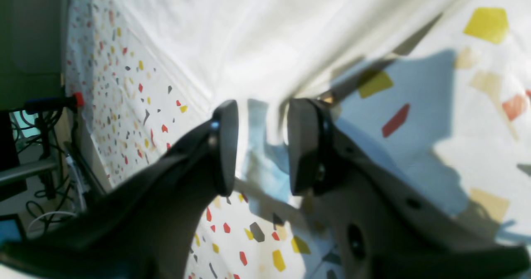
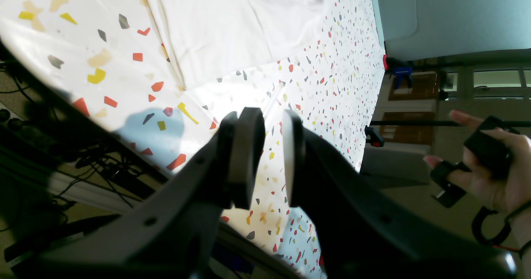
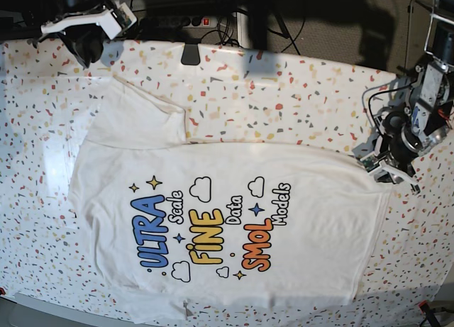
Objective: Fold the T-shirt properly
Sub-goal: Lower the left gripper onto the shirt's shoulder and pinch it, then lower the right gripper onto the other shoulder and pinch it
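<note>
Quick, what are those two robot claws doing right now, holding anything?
Left gripper: open, holding nothing, right at the edge of the large white printed T-shirt.
Right gripper: open, empty.

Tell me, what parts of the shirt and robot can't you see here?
- Large white printed cloth T-shirt: base view, left gripper hides a bit of its edge.
- Left gripper: base view, fingers too small; left wrist view, hem blurred.
- Right gripper: base view, arm hides fingers.
</note>
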Motion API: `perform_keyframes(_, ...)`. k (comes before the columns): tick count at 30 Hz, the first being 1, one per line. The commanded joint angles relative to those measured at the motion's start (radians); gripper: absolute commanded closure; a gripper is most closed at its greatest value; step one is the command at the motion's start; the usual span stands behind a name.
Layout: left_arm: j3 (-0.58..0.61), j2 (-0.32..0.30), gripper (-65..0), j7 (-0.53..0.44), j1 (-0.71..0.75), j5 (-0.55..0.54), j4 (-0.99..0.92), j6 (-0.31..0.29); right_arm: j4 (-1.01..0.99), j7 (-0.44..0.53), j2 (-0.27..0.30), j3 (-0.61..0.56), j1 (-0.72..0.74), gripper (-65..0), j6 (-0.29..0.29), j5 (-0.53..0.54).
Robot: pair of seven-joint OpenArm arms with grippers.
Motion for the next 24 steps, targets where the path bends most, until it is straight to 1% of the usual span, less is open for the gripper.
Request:
perform_keyframes(1, -0.003, -0.016, -16.6, 0.019, -0.007, 0.008, 0.002, -0.024, 0.019, 0.011, 0.010, 0.002, -0.008, -12.6, -0.020, -0.021)
perform_keyframes(3, -0.003, -0.014, -13.3, 0.019, -0.005, 0.008, 0.002, -0.024, 0.019, 0.011, 0.010, 0.002, -0.008, -12.6, -0.020, -0.021)
perform_keyframes(4, -0.003, -0.011, -10.6, 0.019, -0.004, 0.008, 0.002, -0.024, 0.019, 0.011, 0.010, 0.002, -0.008, -12.6, -0.020, -0.021)
perform_keyframes(7, -0.003, -0.011, 0.0, 0.021, 0.000, 0.007, 0.002, -0.024, 0.019, 0.011, 0.010, 0.002, -0.008, -12.6, -0.020, -0.021)
perform_keyframes(9, -0.003, -0.011, 0.0, 0.037, 0.002, -0.006, 0.002, -0.024, 0.019, 0.011, 0.010, 0.002, -0.008, -12.6, -0.020, -0.021)
perform_keyframes(10, -0.003, -0.011, 0.0, 0.056, 0.003, -0.037, 0.002, -0.024, 0.019, 0.011, 0.010, 0.002, -0.008, -12.6, -0.020, -0.021)
perform_keyframes(14, -0.003, -0.012, 0.0, 0.209, 0.003, -0.225, 0.002, -0.024, 0.019, 0.012, 0.011, 0.002, -0.008, -12.6, -0.021, -0.010)
perform_keyframes(15, -0.003, -0.012, 0.0, 0.245, 0.003, -0.264, 0.002, -0.024, 0.019, 0.021, 0.011, 0.002, -0.005, -12.6, -0.023, 0.014)
perform_keyframes(17, -0.003, -0.011, 0.0, 0.304, 0.004, -0.338, 0.002, -0.024, 0.019, 0.061, 0.011, 0.003, 0.008, -12.6, -0.022, 0.094)
perform_keyframes(19, -0.003, -0.011, 0.0, 0.328, 0.003, -0.384, 0.002, -0.024, 0.019, 0.072, 0.011, 0.005, 0.029, -12.6, -0.021, 0.164)
perform_keyframes(21, -0.003, -0.012, 0.0, 0.330, 0.004, -0.406, 0.002, -0.024, 0.018, 0.073, 0.013, 0.018, 0.050, -13.2, -0.020, 0.207)
perform_keyframes(23, -0.003, -0.011, 0.0, 0.330, 0.003, -0.424, 0.002, -0.024, 0.014, 0.096, 0.019, 0.046, 0.056, -19.1, -0.012, 0.240)
perform_keyframes(24, -0.003, -0.011, 0.0, 0.330, 0.003, -0.428, 0.003, -0.024, 0.013, 0.114, 0.019, 0.066, 0.060, -22.7, 0.007, 0.264)
